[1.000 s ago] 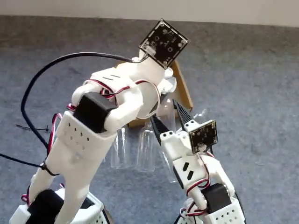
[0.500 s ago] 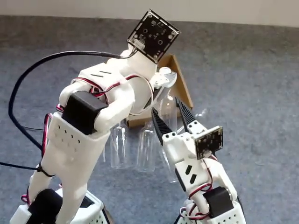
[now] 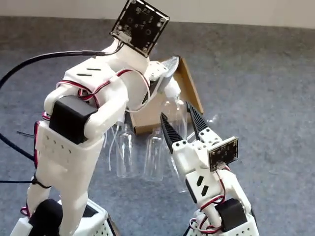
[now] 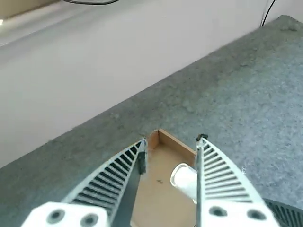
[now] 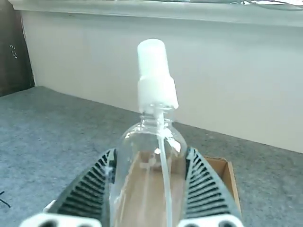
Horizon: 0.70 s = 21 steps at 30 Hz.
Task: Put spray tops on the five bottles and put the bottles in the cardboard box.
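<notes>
Right gripper (image 5: 150,158) clamped on clear bottle (image 5: 149,142), upright between ribbed fingers, spray top (image 5: 154,75) seated on neck. Held near table's middle, at cardboard box's (image 3: 193,93) near edge. Left gripper (image 4: 171,142) partly open above box, gripping nothing. Two more clear bottles (image 3: 125,155) lying beside box's near edge.

**Grey carpet (image 5: 47,123), pale wall (image 5: 246,80)**

Grey carpet spreads beneath and beyond the right gripper (image 5: 150,152). Ahead of it a pale wall rises to a bright ledge (image 5: 94,7); a dark panel (image 5: 13,52) stands off to one side.
</notes>
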Available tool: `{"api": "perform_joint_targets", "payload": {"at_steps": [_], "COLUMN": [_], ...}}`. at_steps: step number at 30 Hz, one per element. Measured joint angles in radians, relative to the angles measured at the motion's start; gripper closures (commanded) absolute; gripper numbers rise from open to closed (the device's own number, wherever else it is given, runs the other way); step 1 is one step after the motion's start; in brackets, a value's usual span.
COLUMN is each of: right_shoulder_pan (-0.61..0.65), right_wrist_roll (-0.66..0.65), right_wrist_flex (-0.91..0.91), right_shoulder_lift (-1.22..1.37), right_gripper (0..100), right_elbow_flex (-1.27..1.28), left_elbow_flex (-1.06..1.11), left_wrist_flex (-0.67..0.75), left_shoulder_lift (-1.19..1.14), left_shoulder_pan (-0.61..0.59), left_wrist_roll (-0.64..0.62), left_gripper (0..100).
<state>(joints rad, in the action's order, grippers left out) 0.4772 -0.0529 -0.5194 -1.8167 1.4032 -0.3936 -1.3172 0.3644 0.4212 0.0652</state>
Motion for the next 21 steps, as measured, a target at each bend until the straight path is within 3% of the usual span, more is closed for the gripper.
{"api": "perform_joint_targets", "payload": {"at_steps": [11,21], "right_shoulder_pan": [0.000,-0.005], "right_wrist_roll": [0.000,0.000], "right_wrist_flex": [0.000,0.000], "right_shoulder_lift": [0.000,0.000], "right_gripper": [99.5,99.5], "right_elbow_flex": [0.000,0.000], "left_elbow_flex": [0.066,0.169], "left_wrist_flex": [0.000,0.009], "left_shoulder_lift": [-0.002,-0.003], "left_shoulder_pan": [-0.109,0.021], "left_wrist_roll": [0.000,0.049], "left_gripper": [83,83]}}
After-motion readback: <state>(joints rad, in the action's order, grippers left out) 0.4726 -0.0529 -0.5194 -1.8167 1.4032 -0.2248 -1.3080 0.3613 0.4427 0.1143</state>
